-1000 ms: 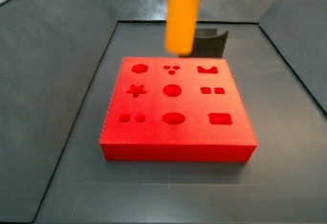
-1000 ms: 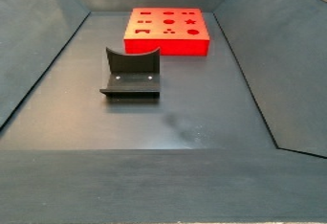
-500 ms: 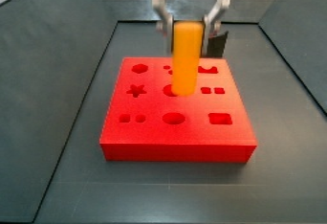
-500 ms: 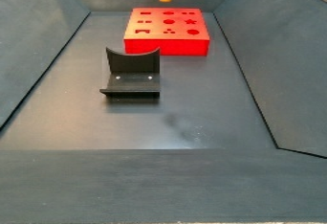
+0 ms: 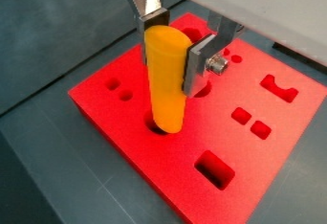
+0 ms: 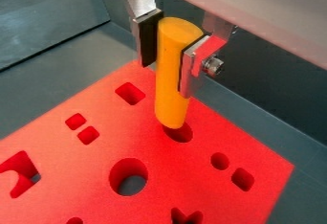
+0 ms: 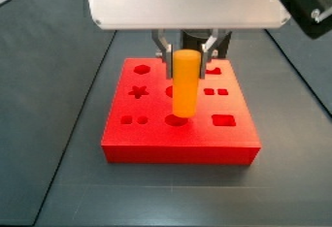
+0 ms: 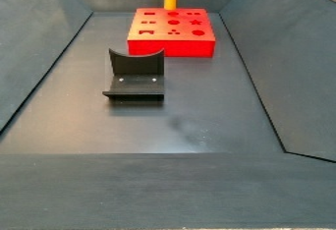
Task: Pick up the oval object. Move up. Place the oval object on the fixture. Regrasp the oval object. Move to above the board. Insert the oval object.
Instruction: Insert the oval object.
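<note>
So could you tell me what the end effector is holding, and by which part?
The end effector above the board holds the oval object by its upper end.

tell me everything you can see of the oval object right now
The oval object is a smooth, glossy yellow-orange peg with rounded ends, standing upright. The gripper clamps its upper part between silver fingers. Its lower end sits at a hole in the red board, in the row nearest the front edge in a side view. How deep it has gone is unclear.
</note>
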